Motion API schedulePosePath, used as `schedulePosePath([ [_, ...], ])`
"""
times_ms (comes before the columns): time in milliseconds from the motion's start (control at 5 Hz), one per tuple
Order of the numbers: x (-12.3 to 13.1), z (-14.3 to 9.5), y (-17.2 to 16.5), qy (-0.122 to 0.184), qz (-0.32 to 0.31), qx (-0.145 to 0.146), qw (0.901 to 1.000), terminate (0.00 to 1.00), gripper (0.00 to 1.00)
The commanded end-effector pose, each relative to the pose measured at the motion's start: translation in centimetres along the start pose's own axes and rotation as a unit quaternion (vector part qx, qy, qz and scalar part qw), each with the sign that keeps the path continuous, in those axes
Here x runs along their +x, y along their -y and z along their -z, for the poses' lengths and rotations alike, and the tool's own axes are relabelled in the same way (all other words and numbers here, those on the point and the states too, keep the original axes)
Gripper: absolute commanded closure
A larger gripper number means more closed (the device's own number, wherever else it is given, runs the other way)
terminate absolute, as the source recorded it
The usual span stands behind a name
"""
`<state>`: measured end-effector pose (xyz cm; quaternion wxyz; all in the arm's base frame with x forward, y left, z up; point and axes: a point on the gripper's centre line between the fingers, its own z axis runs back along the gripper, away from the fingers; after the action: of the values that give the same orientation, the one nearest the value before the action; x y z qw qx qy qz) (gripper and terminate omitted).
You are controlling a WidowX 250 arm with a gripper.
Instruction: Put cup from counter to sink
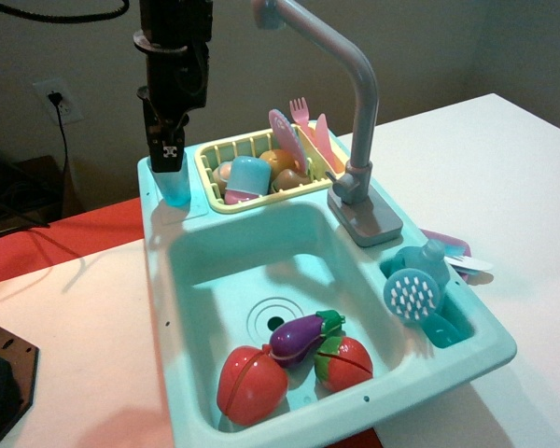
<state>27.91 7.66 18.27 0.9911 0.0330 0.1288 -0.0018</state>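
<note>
The translucent blue cup (175, 187) stands upright on the back-left corner of the light-teal counter (159, 229), left of the dish rack. My gripper (166, 157) comes straight down from above. Its dark fingers (156, 140) stand close together at the cup's rim, on its left side, and look shut on the cup's wall. The cup's base looks to be resting on the counter. The sink (219, 280), a deep teal basin with a ringed drain mark (273, 317), lies in front of the cup and to its right.
The sink holds a toy eggplant (301, 334), a red tomato half (250, 383) and a strawberry (345, 362) at the front. A yellow dish rack (215, 159) with a paler blue cup (247, 179) stands behind. The grey faucet (359, 112) rises at the right. A side compartment holds a blue scrubber (413, 294).
</note>
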Motion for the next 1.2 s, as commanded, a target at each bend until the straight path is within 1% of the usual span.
schedulePosePath([
  [0,0.0,0.0,0.0,0.0,0.0,0.0,1.0,0.0,0.0],
  [200,0.5,0.0,0.3,0.007,-0.002,-0.001,1.0,0.0,0.0],
  [400,0.6,0.2,0.3,0.004,-0.003,0.002,1.0,0.0,0.0],
  [600,0.3,1.0,0.2,0.011,-0.009,0.007,0.9999,0.0,1.0],
  [800,-0.1,1.6,0.1,0.008,-0.007,0.017,0.9998,0.0,1.0],
  [1000,-0.3,2.0,0.3,0.011,-0.006,0.021,0.9997,0.0,1.0],
])
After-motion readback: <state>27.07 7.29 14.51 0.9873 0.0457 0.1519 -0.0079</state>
